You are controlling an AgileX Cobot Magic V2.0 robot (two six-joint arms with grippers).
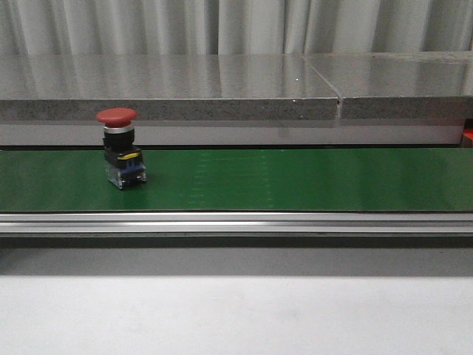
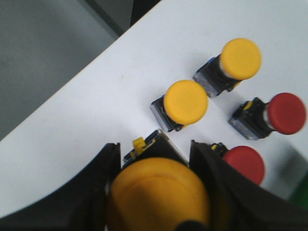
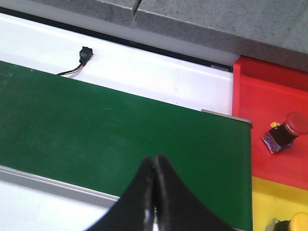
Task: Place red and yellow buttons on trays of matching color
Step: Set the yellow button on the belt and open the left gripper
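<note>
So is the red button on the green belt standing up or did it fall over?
Standing up. The red button sits on the green belt, cap on top.

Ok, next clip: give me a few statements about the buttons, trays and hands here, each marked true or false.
1. A red button stands upright on the green belt. True.
2. The left hand is empty. False: it is shut on a yellow button.
3. The right hand is shut, holding nothing, above the belt. True.
4. The red tray is empty. False: a red button lies in it.
5. The left wrist view shows two loose yellow buttons and two red ones on a white surface. True.
6. The button on the belt sits toward the robot's right. False: it is toward the left.
</note>
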